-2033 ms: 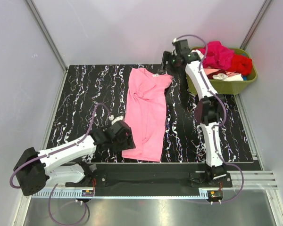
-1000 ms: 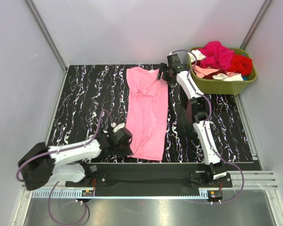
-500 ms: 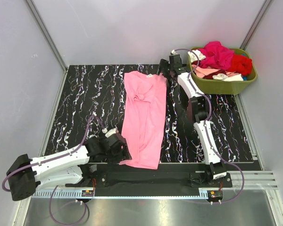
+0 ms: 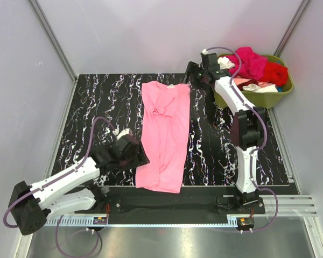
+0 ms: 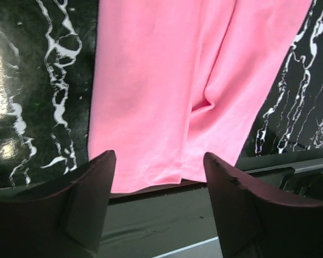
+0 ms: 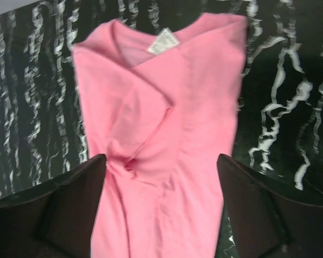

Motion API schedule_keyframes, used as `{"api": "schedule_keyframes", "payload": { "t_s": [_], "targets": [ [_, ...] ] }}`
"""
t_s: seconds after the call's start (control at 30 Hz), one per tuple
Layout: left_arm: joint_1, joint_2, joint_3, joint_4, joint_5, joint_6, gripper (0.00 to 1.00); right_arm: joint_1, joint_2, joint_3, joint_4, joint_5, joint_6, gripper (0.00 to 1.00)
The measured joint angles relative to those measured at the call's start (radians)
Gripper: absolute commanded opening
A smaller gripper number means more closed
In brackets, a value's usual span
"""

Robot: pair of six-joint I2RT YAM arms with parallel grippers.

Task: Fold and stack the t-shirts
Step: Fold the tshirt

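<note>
A medium pink t-shirt (image 4: pixel 164 129) lies flat on the black marbled table (image 4: pixel 97 107), folded into a long narrow strip, collar at the far end and hem near the front edge. My left gripper (image 4: pixel 137 157) is open and empty, just left of the hem; in the left wrist view (image 5: pixel 159 156) the hem (image 5: pixel 151 177) lies beyond the spread fingers. My right gripper (image 4: pixel 192 72) is open and empty, above the collar's right side; in the right wrist view (image 6: pixel 161 158) the shirt (image 6: pixel 194 107) and its neck label (image 6: pixel 162 40) lie below. More tees, magenta (image 4: pixel 247 60), red (image 4: pixel 274 72) and pale (image 4: pixel 253 85), fill the tub.
The olive-green tub (image 4: pixel 253 99) stands at the back right corner, beside the right arm. A black rail (image 4: pixel 177 201) runs along the table's front edge just below the shirt's hem. Grey walls close in the left, back and right sides.
The shirt was drawn left and towards the front and straightened. The left gripper has pulled up and away from the hem. The right gripper has risen off the collar.
</note>
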Motion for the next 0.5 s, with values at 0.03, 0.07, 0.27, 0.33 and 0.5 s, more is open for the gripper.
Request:
{"api": "schedule_keyframes", "payload": {
  "t_s": [0.03,0.07,0.27,0.33,0.5],
  "targets": [
    [0.004,0.000,-0.011,0.025,0.005,0.010,0.65,0.005,-0.002,0.014,-0.002,-0.019,0.001,0.82],
    [0.004,0.001,-0.024,0.050,0.013,0.021,0.64,0.015,0.007,0.037,-0.008,-0.035,-0.001,0.79],
    [0.004,0.002,-0.202,0.203,0.061,0.024,0.60,0.075,0.299,0.487,-0.120,-0.089,-0.012,0.67],
    [0.004,-0.016,-0.271,0.221,0.066,0.022,0.60,0.086,0.381,0.569,-0.150,-0.092,-0.010,0.66],
    [0.005,-0.091,-0.363,0.308,0.071,0.023,0.57,0.085,0.441,0.504,-0.164,-0.090,0.003,0.61]
  ]
}}
